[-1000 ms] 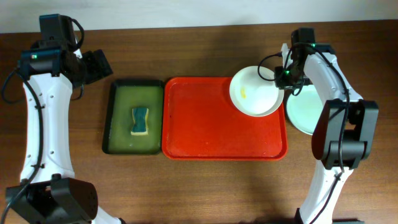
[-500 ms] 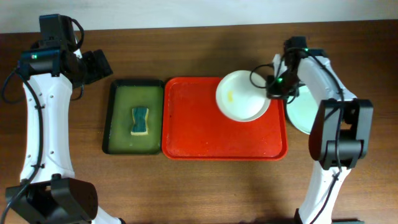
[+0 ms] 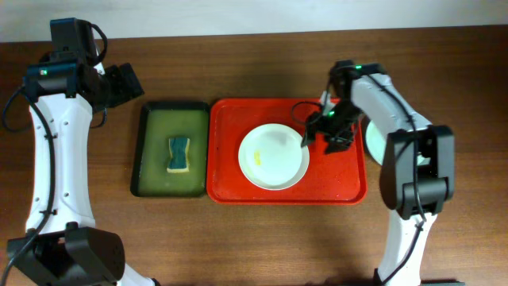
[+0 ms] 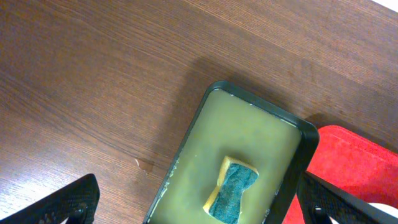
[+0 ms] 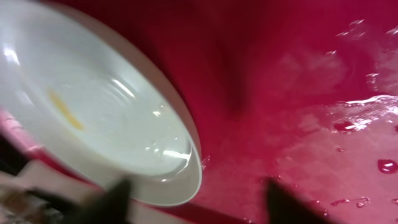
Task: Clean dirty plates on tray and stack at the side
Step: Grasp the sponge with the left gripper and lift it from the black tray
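Overhead: white plate (image 3: 274, 156) flat mid red tray (image 3: 341, 181), directly left of right tool (image 3: 316, 133); left tool (image 3: 127, 83) well apart.
Left wrist: left tool wide high up, back left of sponge (image 4: 233, 193).
Right wrist: blurred fingers look parted, nothing clamped.

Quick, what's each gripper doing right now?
Left gripper: open, empty.
Right gripper: looks open, fingers either side of the white plate rim; wrist view is blurred.
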`<state>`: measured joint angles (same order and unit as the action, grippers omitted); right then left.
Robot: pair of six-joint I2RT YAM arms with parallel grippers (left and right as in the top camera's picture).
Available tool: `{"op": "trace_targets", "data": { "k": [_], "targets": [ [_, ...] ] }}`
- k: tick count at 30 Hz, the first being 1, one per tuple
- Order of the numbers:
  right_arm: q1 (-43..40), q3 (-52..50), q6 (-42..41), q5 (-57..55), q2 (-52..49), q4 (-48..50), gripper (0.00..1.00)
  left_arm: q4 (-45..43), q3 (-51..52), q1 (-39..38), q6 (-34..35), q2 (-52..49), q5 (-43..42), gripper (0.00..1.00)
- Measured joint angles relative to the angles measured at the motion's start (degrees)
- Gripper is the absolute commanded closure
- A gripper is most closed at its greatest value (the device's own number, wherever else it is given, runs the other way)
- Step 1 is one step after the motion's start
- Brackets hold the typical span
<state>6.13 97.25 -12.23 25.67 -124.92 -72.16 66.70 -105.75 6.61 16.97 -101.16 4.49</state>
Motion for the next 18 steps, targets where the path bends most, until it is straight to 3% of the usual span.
{"op": "trace_targets", "data": {
  "k": [3, 4, 8, 12, 13, 14, 18],
  "targets": [
    [-7.8, 0.0, 0.3, 5.3, 0.0, 0.1, 0.69, 0.0, 0.0, 0.0, 0.0, 0.0, 0.0, 0.01],
    [-8.8, 0.0, 1.6, 5.7, 0.0, -1.9, 0.74, 0.0, 0.0, 0.0, 0.0, 0.0, 0.0, 0.01],
    [-1.9, -0.1, 6.1, 2.9, 0.0, -2.7, 0.72, 0.0, 0.0, 0.0, 0.0, 0.0, 0.0, 0.01],
    [5.0, -1.9, 1.6, -7.9, 0.0, 2.7, 0.74, 0.0, 0.0, 0.0, 0.0, 0.0, 0.0, 0.01],
    [6.0, -3.1, 0.2, -10.5, 0.0, 4.1, 0.80, 0.0, 0.0, 0.0, 0.0, 0.0, 0.0, 0.01],
    [6.8, -4.0, -1.2, -12.2, 0.0, 5.1, 0.95, 0.0, 0.0, 0.0, 0.0, 0.0, 0.0, 0.01],
    [7.0, -4.2, -2.8, -12.5, 0.0, 5.4, 0.96, 0.0, 0.0, 0.0, 0.0, 0.0, 0.0, 0.01]
  ]
}}
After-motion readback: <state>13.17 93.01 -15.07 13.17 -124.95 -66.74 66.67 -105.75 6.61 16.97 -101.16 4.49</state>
